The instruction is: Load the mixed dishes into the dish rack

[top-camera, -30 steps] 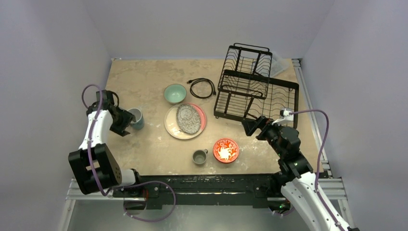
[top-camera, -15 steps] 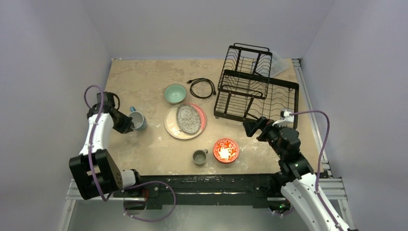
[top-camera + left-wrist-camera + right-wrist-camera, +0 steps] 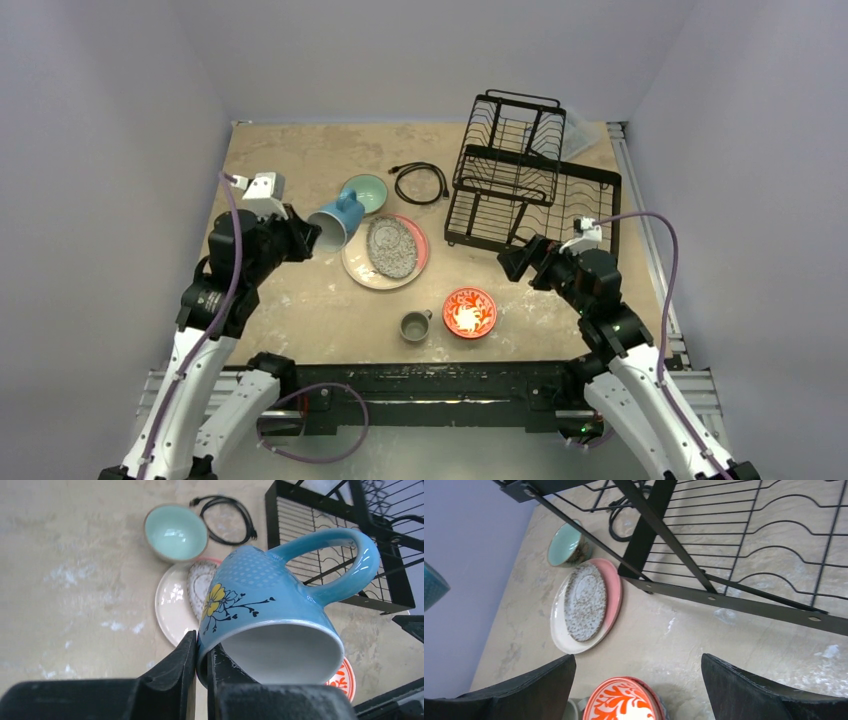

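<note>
From above, my left gripper (image 3: 308, 240) pinches the rim of the glossy blue flowered ceramic cup (image 3: 336, 220), which is off the table and tipped, well left of the black wire dish rack (image 3: 530, 185). My right gripper (image 3: 508, 262) gapes empty at the rack's near edge.

Left wrist: my fingers (image 3: 175, 672) clamp the cup's wall, its handle toward the rack.

Right wrist: jaws spread wide, the rack just ahead.
</note>
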### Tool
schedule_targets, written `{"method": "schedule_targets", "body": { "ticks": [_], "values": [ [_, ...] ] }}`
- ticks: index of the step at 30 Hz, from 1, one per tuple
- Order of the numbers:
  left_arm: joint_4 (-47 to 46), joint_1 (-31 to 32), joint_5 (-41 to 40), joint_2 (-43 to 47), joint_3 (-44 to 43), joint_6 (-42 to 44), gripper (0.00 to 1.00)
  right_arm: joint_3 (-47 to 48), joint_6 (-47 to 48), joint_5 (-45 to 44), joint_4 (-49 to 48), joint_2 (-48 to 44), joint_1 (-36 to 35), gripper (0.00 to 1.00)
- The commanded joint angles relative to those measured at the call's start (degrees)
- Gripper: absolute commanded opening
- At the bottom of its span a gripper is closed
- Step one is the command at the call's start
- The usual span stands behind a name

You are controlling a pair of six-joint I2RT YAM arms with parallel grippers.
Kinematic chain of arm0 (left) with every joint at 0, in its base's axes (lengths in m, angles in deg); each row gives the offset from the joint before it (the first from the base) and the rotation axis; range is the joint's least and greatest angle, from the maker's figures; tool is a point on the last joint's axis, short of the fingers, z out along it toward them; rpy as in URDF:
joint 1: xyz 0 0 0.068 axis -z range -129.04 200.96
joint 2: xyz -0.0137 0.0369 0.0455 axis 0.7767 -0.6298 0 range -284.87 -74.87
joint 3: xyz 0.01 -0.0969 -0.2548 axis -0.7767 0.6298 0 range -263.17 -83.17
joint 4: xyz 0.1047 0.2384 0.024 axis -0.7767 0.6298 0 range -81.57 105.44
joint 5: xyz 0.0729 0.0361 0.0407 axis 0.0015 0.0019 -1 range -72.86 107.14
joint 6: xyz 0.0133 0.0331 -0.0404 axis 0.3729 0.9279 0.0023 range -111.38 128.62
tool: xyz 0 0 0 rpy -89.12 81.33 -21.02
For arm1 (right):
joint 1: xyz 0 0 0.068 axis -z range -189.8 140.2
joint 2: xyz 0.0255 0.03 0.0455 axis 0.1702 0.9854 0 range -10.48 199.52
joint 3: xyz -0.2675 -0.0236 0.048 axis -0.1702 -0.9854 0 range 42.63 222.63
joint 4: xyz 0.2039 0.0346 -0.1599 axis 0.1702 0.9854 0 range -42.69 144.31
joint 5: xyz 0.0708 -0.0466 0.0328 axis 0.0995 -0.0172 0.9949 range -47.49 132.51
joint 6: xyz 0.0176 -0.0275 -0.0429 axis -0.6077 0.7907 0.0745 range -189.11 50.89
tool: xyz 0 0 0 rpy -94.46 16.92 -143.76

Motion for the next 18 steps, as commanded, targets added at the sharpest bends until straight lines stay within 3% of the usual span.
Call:
{"method": "schedule_targets", "body": {
  "ticks": [1,5,9,11,18],
  "values": [
    [-19.7,4.0,-0.9,1.7,-3.2,12.9,0.00,5.5,-1.6,7.9,1.0,2.8,0.1,0.99],
    [-27.5,8.0,-3.7,3.0,-1.5,24.9,0.00,6.9,-3.6,13.9,0.0,5.0,0.0,0.99],
    [-40.2,10.9,-6.8,6.3,10.2,33.6,0.00,5.7,-7.8,19.3,-4.1,6.3,-1.4,0.99],
    [-41.9,11.8,-5.3,7.4,14.0,35.1,0.00,5.1,-10.6,19.8,-6.6,7.3,-3.9,0.99],
    [-40.0,16.7,-9.4,7.2,16.7,42.4,0.00,11.6,-21.2,7.5,-11.8,16.0,-21.6,0.99]
  ]
}}
